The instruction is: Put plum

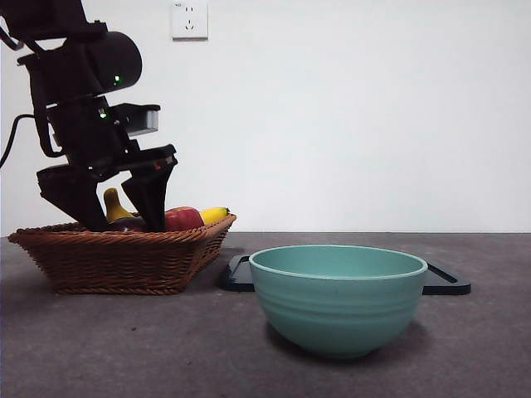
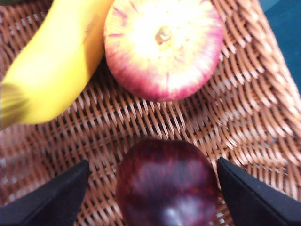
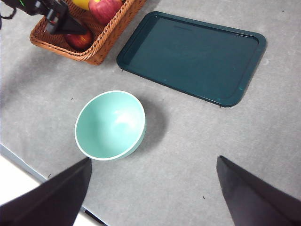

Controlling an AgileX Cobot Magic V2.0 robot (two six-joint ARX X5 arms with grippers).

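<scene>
Inside the wicker basket (image 1: 124,257), your left pincer (image 2: 150,188) hangs spread wide, one jaw on either side of the plum (image 2: 165,183), neither touching. Beside the plum lie an apple (image 2: 162,47) and a banana (image 2: 51,66). Well away from the basket, your right pincer (image 3: 153,188) waits, jaws apart, facing the green bowl (image 3: 110,125) and dark tray (image 3: 193,56).

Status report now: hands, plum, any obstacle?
Left hand open, astride dark purple plum in wicker basket. Right hand open, waiting high. Nothing blocking.
</scene>
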